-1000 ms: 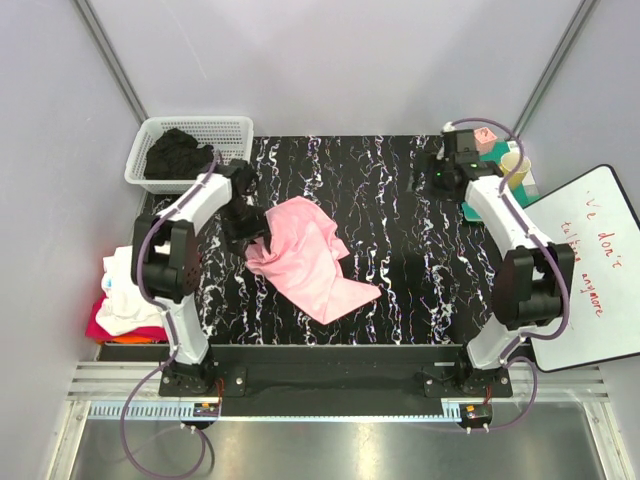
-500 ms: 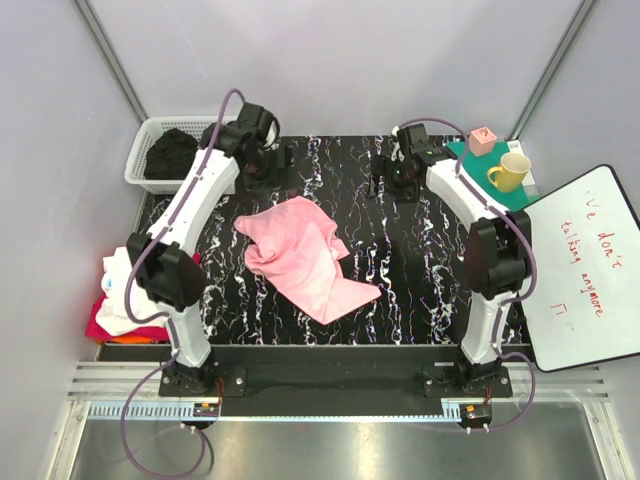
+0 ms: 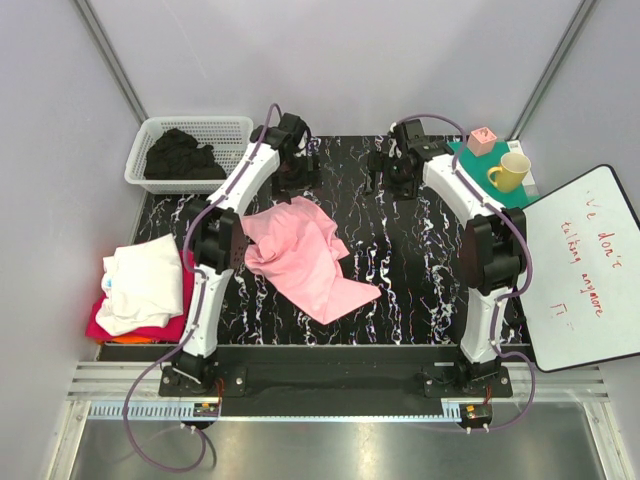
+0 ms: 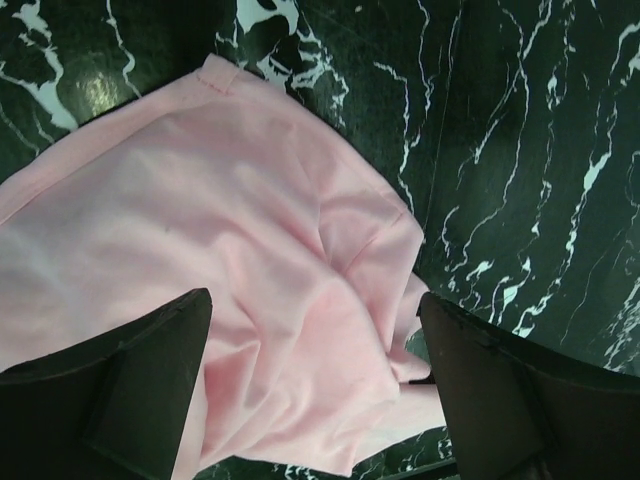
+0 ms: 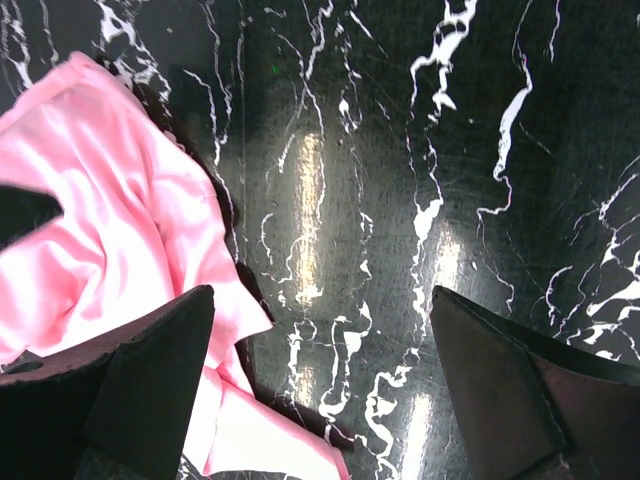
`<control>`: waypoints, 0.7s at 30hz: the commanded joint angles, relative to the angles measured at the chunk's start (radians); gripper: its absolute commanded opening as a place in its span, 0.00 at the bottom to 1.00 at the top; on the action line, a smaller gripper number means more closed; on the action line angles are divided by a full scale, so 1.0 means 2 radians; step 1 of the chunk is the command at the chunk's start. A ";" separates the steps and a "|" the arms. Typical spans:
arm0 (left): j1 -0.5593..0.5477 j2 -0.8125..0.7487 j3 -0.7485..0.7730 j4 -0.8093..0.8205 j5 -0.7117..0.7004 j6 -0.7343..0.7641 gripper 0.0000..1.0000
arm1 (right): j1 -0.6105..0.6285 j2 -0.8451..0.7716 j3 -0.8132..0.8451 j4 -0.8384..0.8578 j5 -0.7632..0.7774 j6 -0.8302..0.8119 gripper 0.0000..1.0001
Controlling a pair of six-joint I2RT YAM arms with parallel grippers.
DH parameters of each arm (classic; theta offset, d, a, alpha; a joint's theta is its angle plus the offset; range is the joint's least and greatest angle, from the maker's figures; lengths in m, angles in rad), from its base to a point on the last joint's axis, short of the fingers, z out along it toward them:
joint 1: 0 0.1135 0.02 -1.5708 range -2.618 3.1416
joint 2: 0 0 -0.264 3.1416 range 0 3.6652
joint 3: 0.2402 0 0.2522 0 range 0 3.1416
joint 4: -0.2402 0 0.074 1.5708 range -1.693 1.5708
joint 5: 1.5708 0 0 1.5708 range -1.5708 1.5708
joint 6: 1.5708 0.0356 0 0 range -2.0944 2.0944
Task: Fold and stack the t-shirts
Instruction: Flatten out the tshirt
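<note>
One pink t-shirt (image 3: 305, 255) crumpled on black marbled tabletop (image 3: 430, 280); grey walls (image 3: 340, 60).

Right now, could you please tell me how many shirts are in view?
5: a pink shirt spread on the table, a white shirt atop a red and an orange shirt left of it, a black shirt in the basket. More may be hidden.

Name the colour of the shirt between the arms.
The shirt is light pink; clearest from left wrist.

White-shelled arms (image 3: 240, 186) with black joints and purple cables (image 3: 430, 116).
</note>
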 commanded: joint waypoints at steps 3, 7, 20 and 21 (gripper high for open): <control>0.016 0.045 0.054 0.037 0.041 -0.033 0.89 | 0.003 -0.016 -0.022 -0.004 0.011 0.009 0.98; 0.017 0.080 0.073 0.056 0.049 -0.039 0.86 | 0.003 -0.017 -0.031 -0.005 0.009 0.007 0.98; 0.020 0.137 0.095 0.056 0.022 -0.026 0.61 | 0.003 -0.009 -0.024 -0.011 0.017 -0.004 0.99; 0.018 0.142 0.095 0.051 0.017 -0.024 0.58 | 0.003 -0.008 -0.024 -0.011 0.016 -0.005 0.99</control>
